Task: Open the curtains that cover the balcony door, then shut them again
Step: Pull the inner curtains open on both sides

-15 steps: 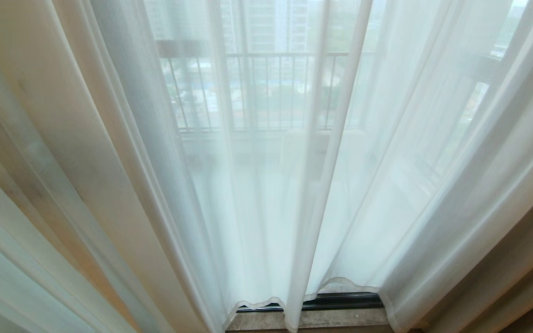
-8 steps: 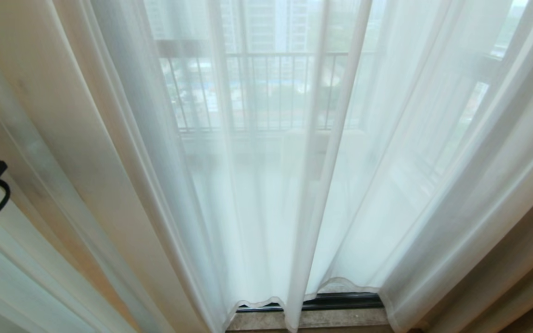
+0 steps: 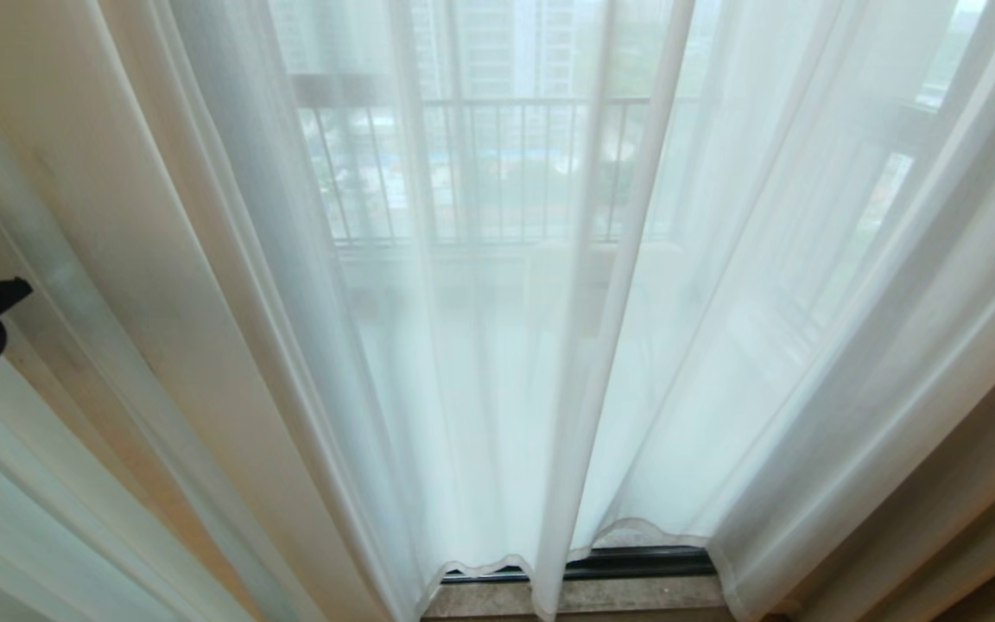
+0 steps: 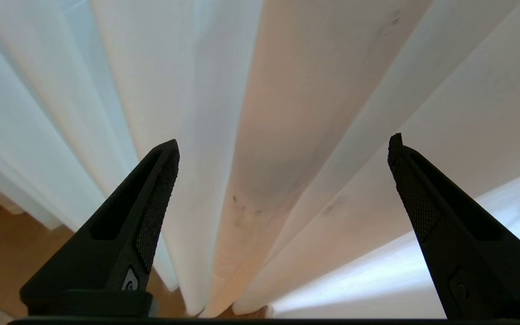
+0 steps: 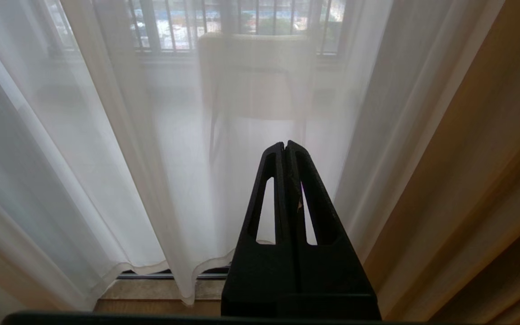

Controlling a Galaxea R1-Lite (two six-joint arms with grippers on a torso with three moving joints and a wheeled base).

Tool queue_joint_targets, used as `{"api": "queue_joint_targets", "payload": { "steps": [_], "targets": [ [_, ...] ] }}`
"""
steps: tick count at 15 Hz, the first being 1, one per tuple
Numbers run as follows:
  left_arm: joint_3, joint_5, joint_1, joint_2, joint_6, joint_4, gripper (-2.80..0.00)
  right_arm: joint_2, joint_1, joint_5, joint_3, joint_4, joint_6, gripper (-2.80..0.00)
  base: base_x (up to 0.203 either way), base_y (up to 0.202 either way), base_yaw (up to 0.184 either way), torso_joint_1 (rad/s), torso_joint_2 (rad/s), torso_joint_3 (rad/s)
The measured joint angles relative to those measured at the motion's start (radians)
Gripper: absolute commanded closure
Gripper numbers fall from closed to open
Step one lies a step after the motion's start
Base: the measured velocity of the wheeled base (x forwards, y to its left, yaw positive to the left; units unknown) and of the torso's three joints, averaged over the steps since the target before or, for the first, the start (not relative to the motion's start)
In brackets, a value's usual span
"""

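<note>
The curtains point(image 3: 497, 345) hang drawn across the frame's centre, hems near the floor; the balcony door point(image 3: 636, 563) shows only as a dark track at bottom centre. Left tool point(image 4: 282, 144), fingers spread wide and holding nothing, faces cream folds. Right tool point(image 5: 285, 145), pressed shut and empty, points at the sheer fabric.

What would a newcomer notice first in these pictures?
The sheer white curtains fill the middle of the head view, drawn shut, with a balcony railing showing faintly through them. At the far left edge, the left end effector stands wide open before bunched cream folds.
</note>
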Motion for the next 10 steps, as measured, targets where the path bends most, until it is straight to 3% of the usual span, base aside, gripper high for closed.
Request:
{"api": "queue_joint_targets", "payload": {
  "steps": [6,10],
  "targets": [
    [-0.101,-0.014,0.035,0.061,-0.003,-0.002,-2.80,0.000,0.000,0.000,0.000,0.000,0.000,0.00,0.000,0.000,0.000,0.000,0.00,0.000],
    [-0.194,-0.015,0.062,0.113,-0.050,-0.003,-2.80,0.000,0.000,0.000,0.000,0.000,0.000,0.00,0.000,0.000,0.000,0.000,0.00,0.000]
  ]
}}
